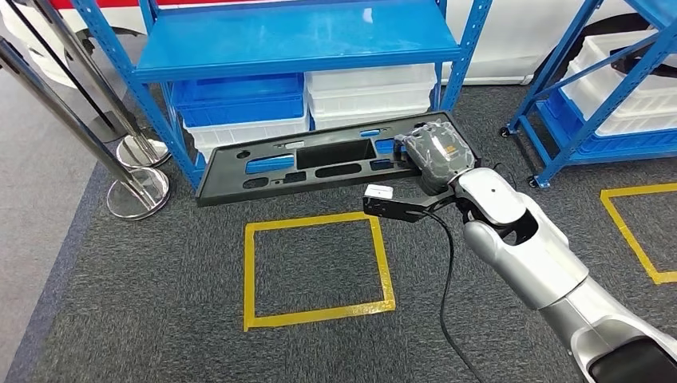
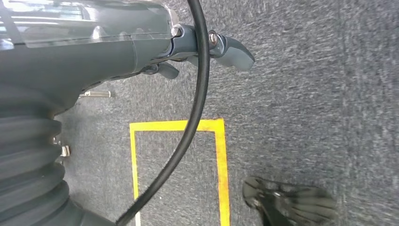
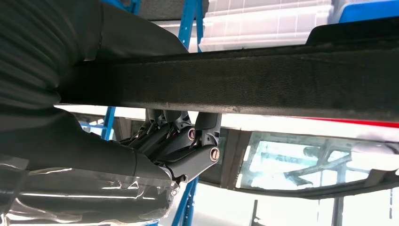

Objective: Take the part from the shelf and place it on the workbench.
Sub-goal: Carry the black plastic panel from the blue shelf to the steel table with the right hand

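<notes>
Right arm (image 1: 543, 263): silver, rounded shells, dark gaps at the joints. Right hand (image 1: 435, 152): grey, clear plastic wrap on the back, dark fingers (image 3: 181, 141) with silver screws. Black camera block (image 1: 391, 203) at the wrist, white label, black cable (image 1: 447, 279) trailing. Left hand (image 2: 141, 52): grey ribbed cover, thick grey thumb (image 2: 233, 49), screw heads.

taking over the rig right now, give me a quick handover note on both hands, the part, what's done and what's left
Right hand: grips the long black part at one end; the part hangs level, off the ground, in front of the blue shelf. The right wrist view shows the fingers wrapped under its edge.
Left hand: holds nothing, hangs over the carpet, fingers open.
Done: part is off the shelf.
Left: carry it to the workbench and set it down.
</notes>
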